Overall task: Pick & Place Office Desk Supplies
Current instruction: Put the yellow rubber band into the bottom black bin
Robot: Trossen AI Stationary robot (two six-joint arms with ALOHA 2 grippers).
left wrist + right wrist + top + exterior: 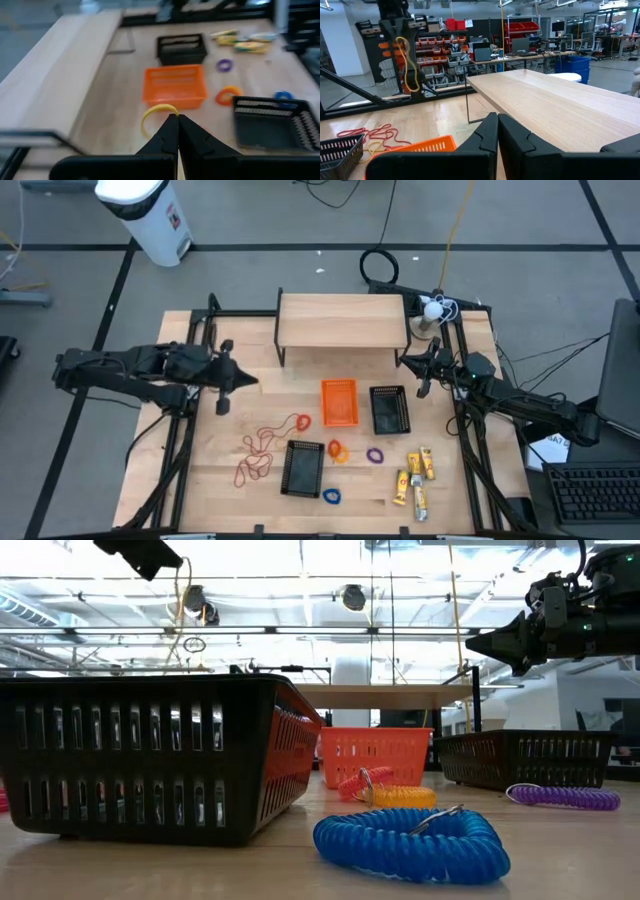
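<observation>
Nearest the table's front edge lies a blue coiled ring (410, 840), a springy plastic spiral with a small metal key loop. To one side is a cluster of short, glossy yellow packets (415, 477). A black slotted plastic basket (303, 468) stands just beside the blue ring. Past it lie an orange coiled ring (338, 451) and a purple coiled ring (375, 454), loose on the pale wood tabletop (200, 490). A tangle of thin red and orange rubber bands (262, 448) sprawls limply to the left, flat and overlapping, so picking out a single one probably needs care. Further back, an orange mesh basket (338, 402) and a second black basket (389, 409) stand side by side. They look like sorting bins, both open-topped for drops from above. The left gripper (176, 117) hangs above the table, left of the orange basket. Its fingers are pinched together on a yellow rubber band (159, 114), whose loop dangles slack below the tips. It is apparently being carried towards a bin. The right gripper (421, 388) waits closed and empty near the right end of the raised wooden shelf (343, 320) at the back.
</observation>
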